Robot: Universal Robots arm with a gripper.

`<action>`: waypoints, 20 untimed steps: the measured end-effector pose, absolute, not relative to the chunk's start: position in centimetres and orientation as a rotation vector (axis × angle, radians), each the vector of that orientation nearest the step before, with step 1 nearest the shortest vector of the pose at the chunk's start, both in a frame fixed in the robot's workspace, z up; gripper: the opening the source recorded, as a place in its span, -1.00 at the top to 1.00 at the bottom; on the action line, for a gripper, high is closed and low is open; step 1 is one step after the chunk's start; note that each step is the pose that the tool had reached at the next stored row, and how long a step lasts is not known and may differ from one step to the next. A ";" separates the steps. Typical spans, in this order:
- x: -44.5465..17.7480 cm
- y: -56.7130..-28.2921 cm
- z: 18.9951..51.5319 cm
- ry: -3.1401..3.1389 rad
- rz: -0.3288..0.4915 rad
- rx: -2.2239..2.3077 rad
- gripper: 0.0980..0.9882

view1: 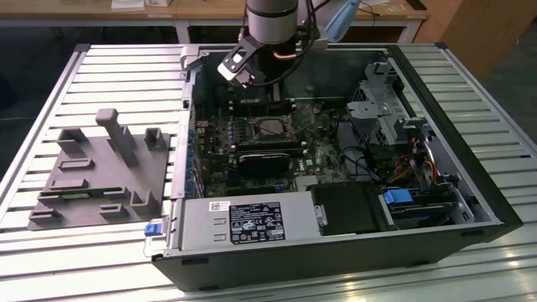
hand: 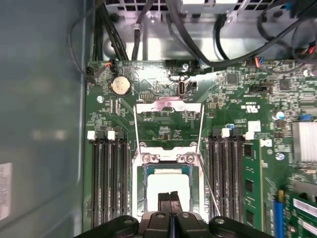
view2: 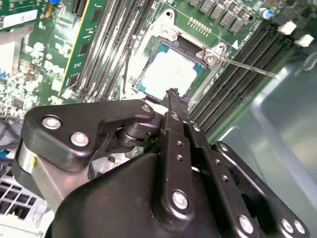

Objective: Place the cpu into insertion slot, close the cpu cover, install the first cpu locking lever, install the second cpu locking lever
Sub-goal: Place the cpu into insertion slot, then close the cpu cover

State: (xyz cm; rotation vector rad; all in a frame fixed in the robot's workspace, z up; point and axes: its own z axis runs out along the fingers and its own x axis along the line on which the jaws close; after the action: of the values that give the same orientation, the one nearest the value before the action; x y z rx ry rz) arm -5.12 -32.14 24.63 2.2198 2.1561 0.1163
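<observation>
Slatted metal bench [view1: 75, 264] is carrying an open tower PC case [view1: 336, 267] on its side, so the motherboard [view1: 218, 135] is facing up for top-down access. A grey fixture block [view1: 100, 170] is sitting on the exterior view's left, well apart from the work.

- Nearest in the exterior view: the power supply [view1: 251, 220] is lying along the case's front edge. Behind it a black rectangular block [view1: 261, 162] is sitting just beside the socket.
- The cpu [hand: 168, 181] is lying flat inside the insertion slot [hand: 140, 191], silver top up and edges square with the rim. Judgement: placement is done.
- The gripper [hand: 171, 196] is hanging over the chip's near edge with its jaws pressed together and gripping nothing. A pinched tip suits nudging thin metal parts rather than grasping.
- Contact between tip and chip: possibly touching, but the fingers are covering that spot.
- Further on, the cpu cover [hand: 168, 104] is resting swung back from the socket with green board showing through its window, so the chip is lying exposed.
- One thin locking lever [hand: 208, 191] is slanting beside the socket, apparently unlatched.
- Farthest: wooden desks [view1: 210, 9] are standing behind the bench.
</observation>
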 end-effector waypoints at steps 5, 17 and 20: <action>-5.1 -32.1 25.2 2.156 0.116 2.220 0.98; -5.1 -32.1 25.2 2.156 0.116 2.219 0.98; -5.1 -32.2 25.3 2.156 0.116 2.219 0.98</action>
State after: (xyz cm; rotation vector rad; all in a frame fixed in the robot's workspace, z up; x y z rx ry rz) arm -5.13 -32.15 25.30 2.2192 2.1556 0.1157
